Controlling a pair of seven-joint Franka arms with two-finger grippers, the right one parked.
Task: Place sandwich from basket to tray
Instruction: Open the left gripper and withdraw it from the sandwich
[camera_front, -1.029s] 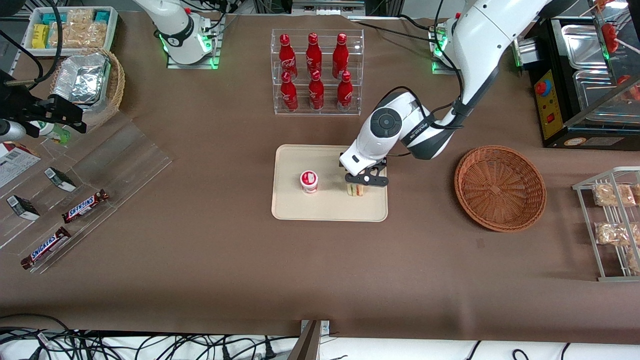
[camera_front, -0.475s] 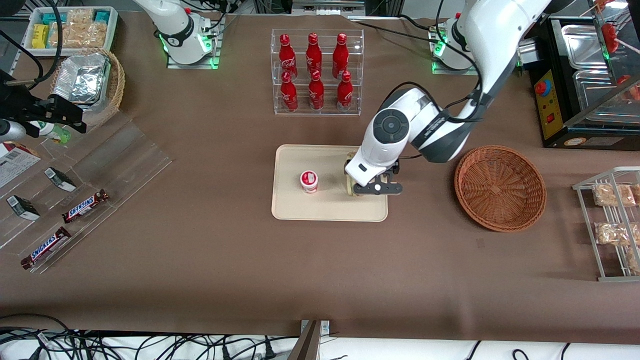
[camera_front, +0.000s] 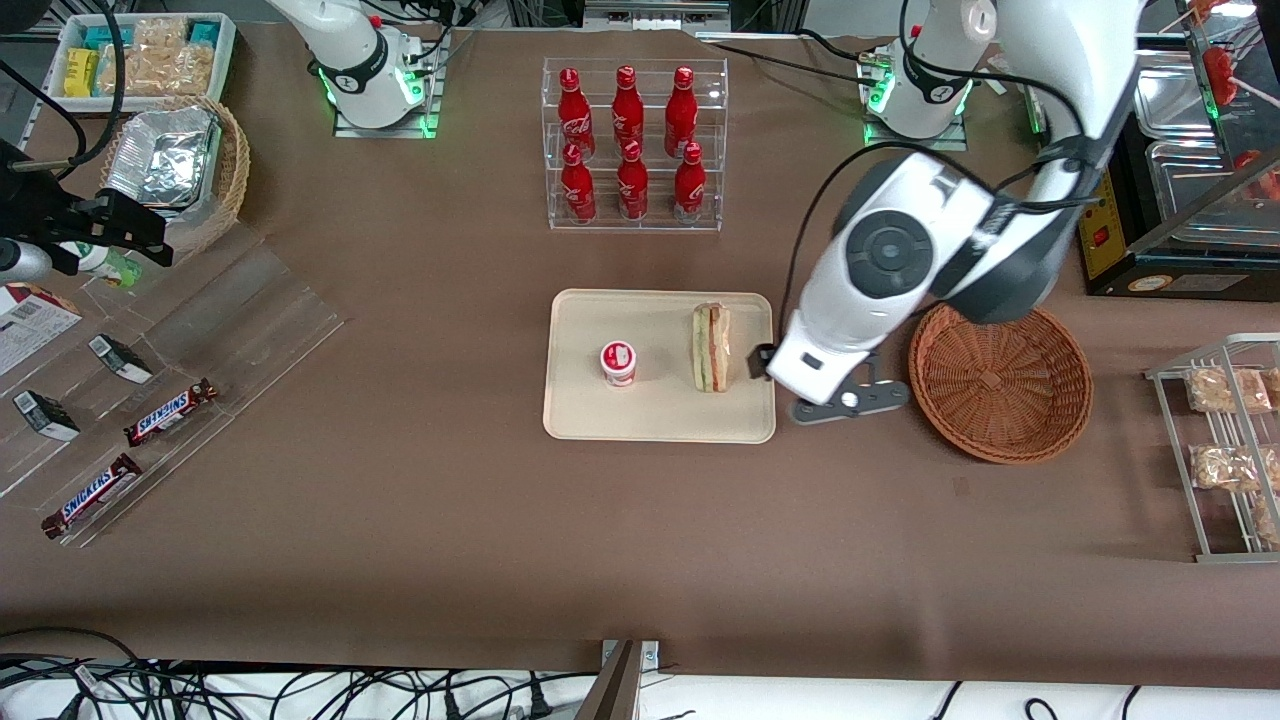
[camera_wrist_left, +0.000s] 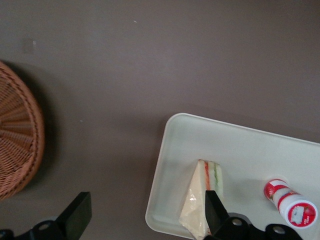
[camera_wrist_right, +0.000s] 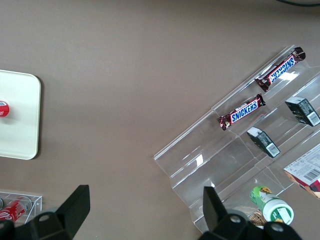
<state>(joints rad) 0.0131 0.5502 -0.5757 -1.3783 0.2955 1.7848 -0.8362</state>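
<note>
One sandwich (camera_front: 711, 347) lies on tray (camera_front: 590, 415); gripper (camera_wrist_left: 145, 215), seemingly spread, hovers above.

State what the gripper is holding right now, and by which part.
Nothing. The gripper is open and empty, above the table between the tray and the basket; the sandwich lies on the tray.

**Wrapped sandwich on the beige tray, wicker basket beside it**

A small triangular sandwich in clear wrap (camera_front: 711, 348) (camera_wrist_left: 205, 197), white bread with red and green filling layers, lay on a flat rectangular cream-beige plastic tray with rounded corners and a low rim (camera_front: 655, 427) (camera_wrist_left: 235, 142). It sat near the tray's edge toward the working arm's end of the table. A round, shallow, reddish-brown woven wicker basket (camera_front: 1000, 375) (camera_wrist_left: 17, 135) stood apart from the tray, farther toward that same end. The left arm's gripper (camera_front: 850, 398) (camera_wrist_left: 145, 220) hung above the table between tray and basket, fingers spread apart.
</note>
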